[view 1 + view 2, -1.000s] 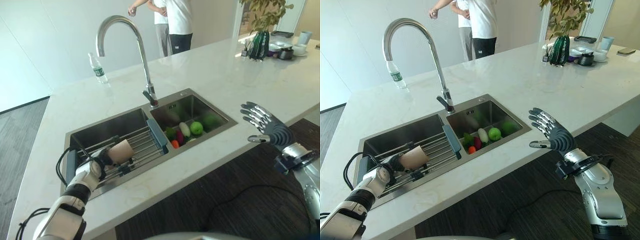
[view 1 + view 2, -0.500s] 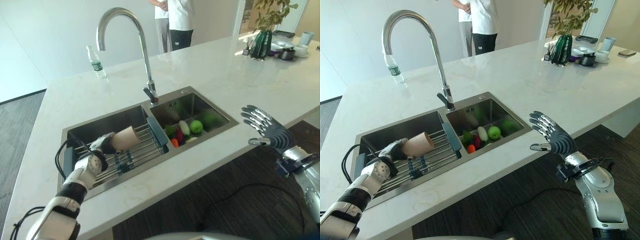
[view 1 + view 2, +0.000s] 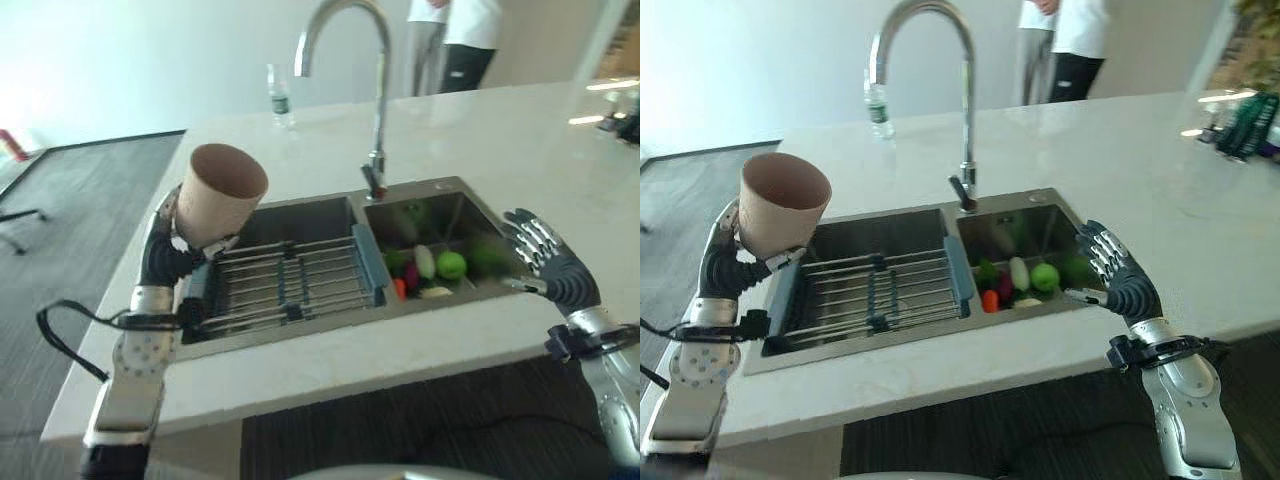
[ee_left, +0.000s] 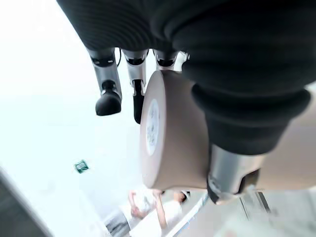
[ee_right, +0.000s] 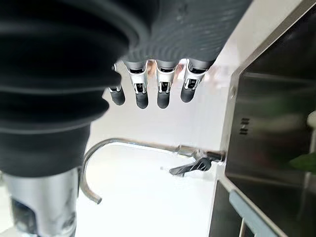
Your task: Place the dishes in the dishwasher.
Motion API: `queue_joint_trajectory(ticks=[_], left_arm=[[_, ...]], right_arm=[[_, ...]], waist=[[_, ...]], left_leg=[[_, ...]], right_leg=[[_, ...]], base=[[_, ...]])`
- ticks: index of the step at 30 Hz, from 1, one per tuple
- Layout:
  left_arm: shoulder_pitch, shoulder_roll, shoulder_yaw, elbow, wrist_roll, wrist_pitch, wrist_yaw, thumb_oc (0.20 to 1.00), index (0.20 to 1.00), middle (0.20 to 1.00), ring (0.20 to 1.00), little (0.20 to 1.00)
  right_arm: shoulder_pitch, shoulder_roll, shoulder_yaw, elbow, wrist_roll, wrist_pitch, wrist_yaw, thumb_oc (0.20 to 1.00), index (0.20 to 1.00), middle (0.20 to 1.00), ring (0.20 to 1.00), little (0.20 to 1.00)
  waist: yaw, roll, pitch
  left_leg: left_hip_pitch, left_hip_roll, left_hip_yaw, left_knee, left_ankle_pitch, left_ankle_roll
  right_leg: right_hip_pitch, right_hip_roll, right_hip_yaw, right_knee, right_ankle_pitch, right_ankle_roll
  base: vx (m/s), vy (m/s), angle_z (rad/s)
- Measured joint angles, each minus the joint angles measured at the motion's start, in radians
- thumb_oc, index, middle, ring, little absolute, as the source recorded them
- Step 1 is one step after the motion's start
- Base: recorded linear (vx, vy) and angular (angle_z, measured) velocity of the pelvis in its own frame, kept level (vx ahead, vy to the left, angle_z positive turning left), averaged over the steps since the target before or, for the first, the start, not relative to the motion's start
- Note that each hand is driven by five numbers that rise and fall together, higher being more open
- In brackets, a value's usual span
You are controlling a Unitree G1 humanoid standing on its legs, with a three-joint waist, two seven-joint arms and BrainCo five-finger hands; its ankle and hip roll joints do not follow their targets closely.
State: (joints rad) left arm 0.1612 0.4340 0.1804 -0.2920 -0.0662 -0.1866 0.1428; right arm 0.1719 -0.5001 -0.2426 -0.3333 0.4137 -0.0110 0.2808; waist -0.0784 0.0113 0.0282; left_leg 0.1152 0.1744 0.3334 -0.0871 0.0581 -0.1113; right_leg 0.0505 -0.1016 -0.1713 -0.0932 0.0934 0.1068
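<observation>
A tan cup (image 3: 220, 192), mouth up, is held above the sink's rack (image 3: 290, 285), the left hand (image 3: 165, 255) curling its fingers around its base. The right hand (image 3: 1118, 278) hovers spread by the counter (image 3: 330, 365) edge. Keeping the cup upright during transfer looks wise.

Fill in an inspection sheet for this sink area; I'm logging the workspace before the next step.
Surface: pale stone counter around a double sink.
Job's things: tan cup held up, mouth upward, by the left hand.
Clutter: rack across the left basin; fruit and vegetables in the right basin; water bottle by the faucet.
Hands: left curled round the cup; right hand open beside the right basin, holding nothing.
Cables: a black one loops from the left arm.
Surroundings: a person stands beyond the counter.
</observation>
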Motion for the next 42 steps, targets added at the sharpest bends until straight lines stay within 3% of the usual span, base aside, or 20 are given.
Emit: queue_joint_trajectory(ticks=[4, 6, 7, 8, 10, 11, 14, 16, 18, 21, 23, 24, 25, 27, 30, 33, 36, 37, 41, 42], left_arm=[[0.033, -0.058, -0.019, -0.017, -0.089, -0.05, -0.034, 0.2, 0.2, 0.2, 0.2, 0.2], [-0.019, -0.053, -0.04, -0.013, -0.112, -0.083, -0.048, 0.2, 0.2, 0.2, 0.2, 0.2], [-0.048, -0.034, -0.042, -0.014, -0.116, -0.118, -0.048, 0.2, 0.2, 0.2, 0.2, 0.2], [-0.071, -0.017, -0.042, -0.018, -0.119, -0.133, -0.049, 0.2, 0.2, 0.2, 0.2, 0.2], [-0.173, -0.001, -0.046, -0.024, -0.142, -0.141, -0.053, 0.2, 0.2, 0.2, 0.2, 0.2], [-0.232, -0.001, -0.052, -0.035, -0.153, -0.163, -0.06, 0.2, 0.2, 0.2, 0.2, 0.2], [-0.28, -0.019, -0.113, -0.012, -0.152, -0.168, -0.075, 0.2, 0.2, 0.2, 0.2, 0.2], [-0.233, -0.032, -0.116, -0.022, -0.153, -0.167, -0.09, 0.2, 0.2, 0.2, 0.2, 0.2], [-0.23, -0.033, -0.127, -0.019, -0.153, -0.155, -0.098, 0.2, 0.2, 0.2, 0.2, 0.2], [-0.198, -0.026, -0.131, -0.021, -0.153, -0.148, -0.099, 0.2, 0.2, 0.2, 0.2, 0.2], [-0.185, -0.003, -0.13, -0.02, -0.152, -0.141, -0.097, 0.2, 0.2, 0.2, 0.2, 0.2], [-0.19, 0.001, -0.134, -0.014, -0.155, -0.141, -0.1, 0.2, 0.2, 0.2, 0.2, 0.2], [-0.196, -0.013, -0.142, -0.007, -0.159, -0.138, -0.106, 0.2, 0.2, 0.2, 0.2, 0.2], [-0.23, -0.014, -0.142, -0.01, -0.199, -0.138, -0.107, 0.2, 0.2, 0.2, 0.2, 0.2], [-0.277, -0.035, -0.164, -0.007, -0.219, -0.146, -0.103, 0.2, 0.2, 0.2, 0.2, 0.2], [-0.265, -0.017, -0.156, -0.051, -0.22, -0.141, -0.078, 0.2, 0.2, 0.2, 0.2, 0.2], [-0.15, -0.029, -0.115, -0.102, -0.244, -0.138, -0.096, 0.2, 0.2, 0.2, 0.2, 0.2], [-0.13, -0.045, -0.112, -0.098, -0.268, -0.137, -0.107, 0.2, 0.2, 0.2, 0.2, 0.2], [-0.235, -0.042, -0.148, -0.037, -0.333, -0.139, -0.124, 0.2, 0.2, 0.2, 0.2, 0.2], [-0.24, -0.043, -0.152, -0.074, -0.347, -0.144, -0.126, 0.2, 0.2, 0.2, 0.2, 0.2]], right_arm=[[-0.029, -0.016, -0.003, -0.06, -0.002, -0.039, -0.032, 1.0, 1.0, 1.0, 1.0, 1.0], [-0.058, -0.1, -0.005, -0.056, -0.001, -0.048, -0.06, 1.0, 1.0, 1.0, 1.0, 1.0], [-0.096, -0.13, -0.003, -0.017, 0.0, -0.051, -0.069, 1.0, 1.0, 1.0, 1.0, 1.0], [-0.103, -0.137, -0.008, -0.022, 0.0, -0.052, -0.086, 1.0, 1.0, 1.0, 1.0, 1.0], [-0.099, -0.152, -0.03, -0.05, -0.001, -0.082, -0.105, 1.0, 1.0, 1.0, 1.0, 1.0], [-0.08, -0.131, -0.046, -0.099, -0.001, -0.113, -0.117, 1.0, 1.0, 1.0, 1.0, 1.0], [-0.037, -0.103, -0.073, -0.112, -0.001, -0.135, -0.12, 1.0, 1.0, 1.0, 1.0, 1.0], [-0.026, -0.086, -0.104, -0.106, -0.001, -0.137, -0.124, 1.0, 1.0, 1.0, 1.0, 1.0], [-0.032, -0.036, -0.071, -0.075, -0.003, -0.15, -0.122, 1.0, 1.0, 1.0, 1.0, 1.0], [-0.051, 0.011, -0.031, -0.067, -0.023, -0.152, -0.114, 1.0, 1.0, 1.0, 1.0, 1.0], [-0.039, 0.033, -0.004, -0.069, -0.041, -0.153, -0.103, 1.0, 1.0, 1.0, 1.0, 1.0], [-0.039, 0.033, 0.004, -0.068, -0.044, -0.154, -0.102, 1.0, 1.0, 1.0, 1.0, 1.0], [-0.042, 0.03, 0.004, -0.061, -0.044, -0.154, -0.108, 1.0, 1.0, 1.0, 1.0, 1.0], [-0.057, 0.007, -0.008, -0.065, -0.044, -0.16, -0.136, 1.0, 1.0, 1.0, 1.0, 1.0], [-0.097, 0.001, 0.013, -0.071, -0.058, -0.197, -0.165, 1.0, 1.0, 1.0, 1.0, 1.0], [-0.08, -0.003, 0.04, -0.066, -0.079, -0.215, -0.17, 1.0, 1.0, 1.0, 1.0, 1.0], [-0.078, -0.026, 0.035, -0.068, -0.08, -0.212, -0.186, 1.0, 1.0, 1.0, 1.0, 1.0], [-0.078, -0.028, 0.035, -0.072, -0.081, -0.211, -0.19, 1.0, 1.0, 1.0, 1.0, 1.0], [-0.067, -0.082, -0.006, -0.069, -0.1, -0.201, -0.197, 1.0, 1.0, 1.0, 1.0, 1.0], [-0.082, -0.11, -0.013, -0.07, -0.1, -0.203, -0.202, 1.0, 1.0, 1.0, 1.0, 1.0]], waist=[[0.034, 0.01, 0.057], [0.027, 0.029, 0.094], [0.032, 0.0, 0.119], [0.03, -0.034, 0.129], [-0.028, -0.047, 0.134], [-0.071, -0.023, 0.13], [-0.11, -0.027, 0.13], [-0.102, -0.042, 0.123], [-0.084, -0.058, 0.121], [-0.058, -0.07, 0.122], [-0.059, -0.074, 0.124], [-0.058, -0.065, 0.132], [-0.057, -0.043, 0.139], [-0.042, -0.015, 0.143], [-0.009, -0.019, 0.143], [0.052, -0.029, 0.139], [0.068, -0.005, 0.131], [0.068, -0.012, 0.132], [-0.004, -0.093, 0.131], [-0.009, -0.087, 0.13]], left_leg=[[-0.071, 0.023, -0.077, 0.002, 0.058, -0.009], [-0.101, 0.023, -0.026, -0.005, 0.065, 0.03], [-0.112, 0.017, 0.09, 0.092, -0.03, 0.063], [-0.12, -0.002, 0.163, 0.279, -0.064, 0.036], [-0.167, -0.003, 0.122, 0.741, -0.133, -0.05], [-0.093, -0.045, 0.037, 0.681, -0.174, -0.07], [0.049, -0.172, -0.009, 0.311, -0.279, 0.015], [0.072, -0.238, -0.022, 0.168, -0.265, 0.083], [0.043, -0.25, -0.044, 0.126, -0.229, 0.171], [-0.003, -0.267, -0.047, 0.134, -0.202, 0.19], [-0.023, -0.272, -0.046, 0.147, -0.191, 0.208], [-0.038, -0.262, -0.053, 0.15, -0.178, 0.23], [-0.05, -0.234, -0.082, 0.159, -0.173, 0.235], [-0.07, -0.208, -0.173, 0.129, -0.099, 0.233], [-0.122, -0.237, -0.304, 0.111, -0.027, 0.208], [-0.171, -0.257, -0.307, 0.076, 0.01, 0.161], [-0.227, -0.21, -0.304, 0.068, -0.006, 0.105], [-0.245, -0.201, -0.281, 0.067, -0.043, 0.052], [-0.206, -0.057, 0.223, 0.271, -0.106, 0.004], [-0.172, -0.047, 0.213, 0.31, -0.138, -0.003]], right_leg=[[-0.016, 0.03, -0.066, 0.006, -0.007, -0.017], [-0.019, 0.021, -0.13, 0.006, -0.001, -0.044], [-0.032, -0.031, -0.147, -0.001, 0.014, -0.083], [-0.032, -0.087, -0.146, 0.002, 0.03, -0.095], [-0.024, -0.132, -0.176, 0.011, 0.065, -0.06], [-0.038, -0.143, -0.192, 0.033, 0.072, -0.051], [-0.106, -0.199, -0.164, 0.124, 0.103, -0.014], [-0.168, -0.247, -0.135, 0.154, 0.134, 0.028], [-0.21, -0.19, -0.086, 0.177, 0.076, 0.099], [-0.215, -0.124, -0.077, 0.129, 0.171, -0.002], [-0.215, -0.128, -0.039, 0.093, 0.264, 0.036], [-0.218, -0.121, 0.007, 0.127, 0.251, 0.086], [-0.219, -0.09, 0.051, 0.258, 0.128, 0.103], [-0.181, -0.006, 0.127, 0.523, -0.106, 0.091], [-0.097, 0.145, 0.378, 0.663, -0.263, 0.029], [0.027, 0.131, 0.321, 0.27, -0.303, -0.068], [0.081, 0.169, 0.242, 0.084, -0.146, -0.095], [0.083, 0.161, 0.196, 0.058, -0.121, -0.115], [0.084, 0.05, -0.121, 0.008, -0.087, -0.167], [0.071, 0.04, -0.146, 0.01, -0.083, -0.161]], base=[[-0.32, -0.103, 0.58], [-0.4, -0.06, 0.76], [-0.48, 0.009, 0.42], [-0.51, 0.158, 0.2], [-0.34, 0.26, 0.57], [-0.25, 0.335, 0.74], [-0.37, 0.473, 0.62], [-0.33, 0.28, 0.45], [-0.35, 0.235, 0.33], [-0.36, 0.21, 0.08], [-0.34, 0.111, -0.02], [-0.33, 0.049, 0.42], [-0.29, -0.004, 0.78], [-0.29, -0.071, 1.28], [-0.19, -0.197, 1.33], [-0.11, -0.243, 0.52], [-0.21, -0.15, 0.62], [-0.23, -0.019, 1.56], [-0.31, 0.122, 2.12], [-0.19, 0.17, 1.57]])
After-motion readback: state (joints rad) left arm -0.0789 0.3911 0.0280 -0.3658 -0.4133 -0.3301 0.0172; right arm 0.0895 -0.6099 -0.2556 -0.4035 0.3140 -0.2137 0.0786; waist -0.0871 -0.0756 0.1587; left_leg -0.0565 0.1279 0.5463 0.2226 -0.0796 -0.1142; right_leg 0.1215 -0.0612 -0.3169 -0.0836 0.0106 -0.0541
